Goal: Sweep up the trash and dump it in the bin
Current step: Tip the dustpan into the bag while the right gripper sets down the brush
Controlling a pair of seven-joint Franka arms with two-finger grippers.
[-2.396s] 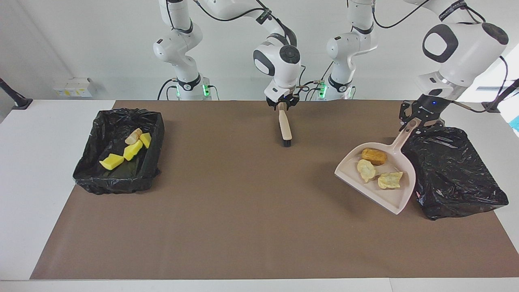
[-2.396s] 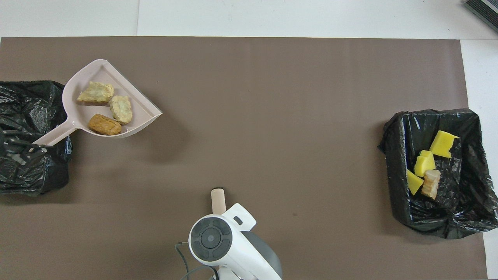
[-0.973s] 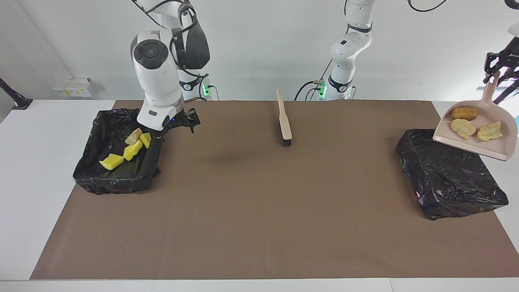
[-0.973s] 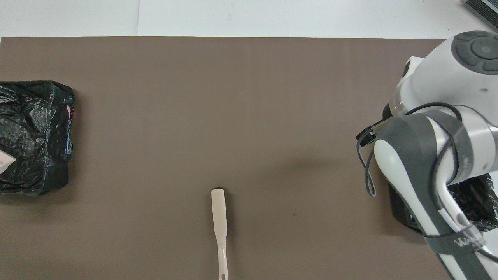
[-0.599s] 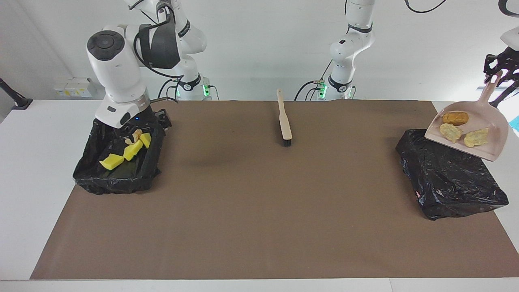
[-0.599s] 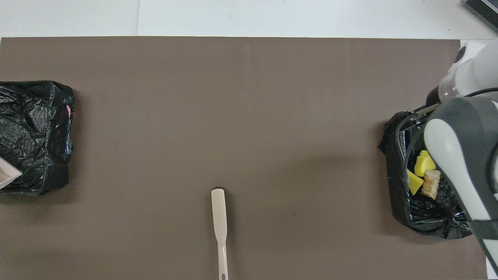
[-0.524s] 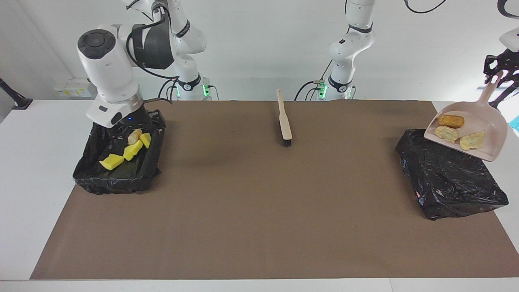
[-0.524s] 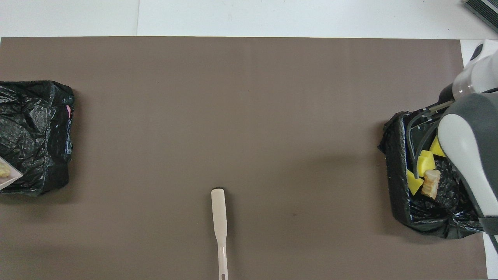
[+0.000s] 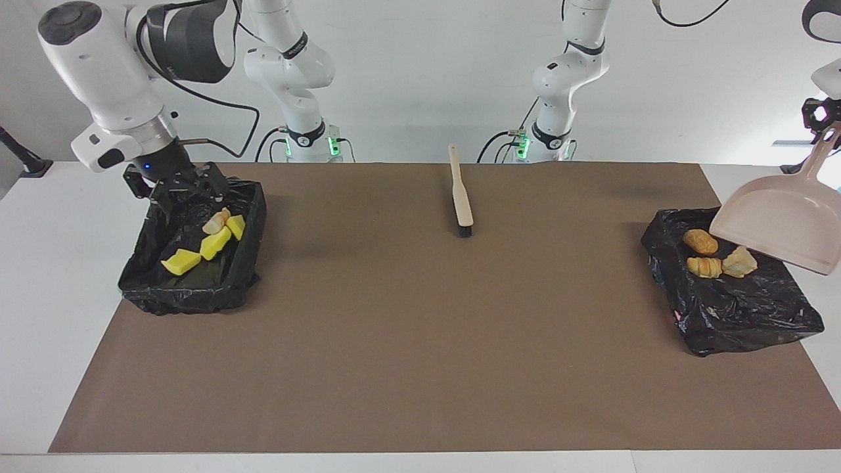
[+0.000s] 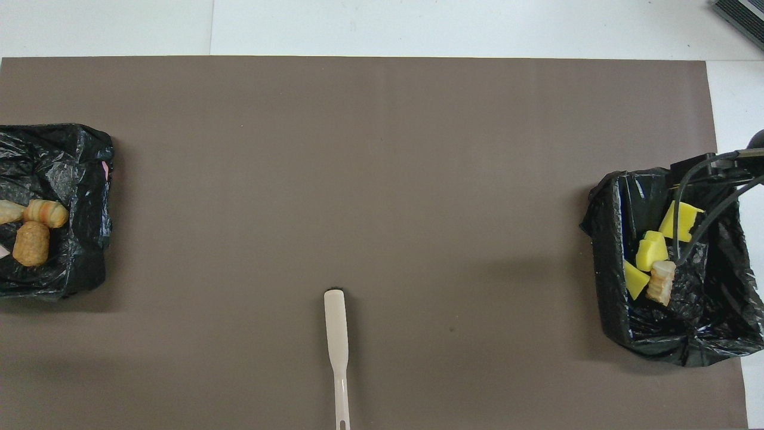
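Trash (image 9: 704, 266) lies in your bin (image 9: 755, 315) at the surface's left-arm end; left claw (image 9: 829, 125) grips the tilted dustpan (image 9: 782, 223); right claw (image 9: 187, 190) gapes empty.

No legible txt, labels or nos. anywhere in either view.

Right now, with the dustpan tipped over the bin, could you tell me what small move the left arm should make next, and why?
Probably level the dustpan and lift it away. The left gripper holds its handle, and the pan hangs tilted and looks empty over the black-lined bin at the left arm's end. Three lumps already lie in that bin, so tipping further seems pointless. The right gripper waits, open, over the other bin.
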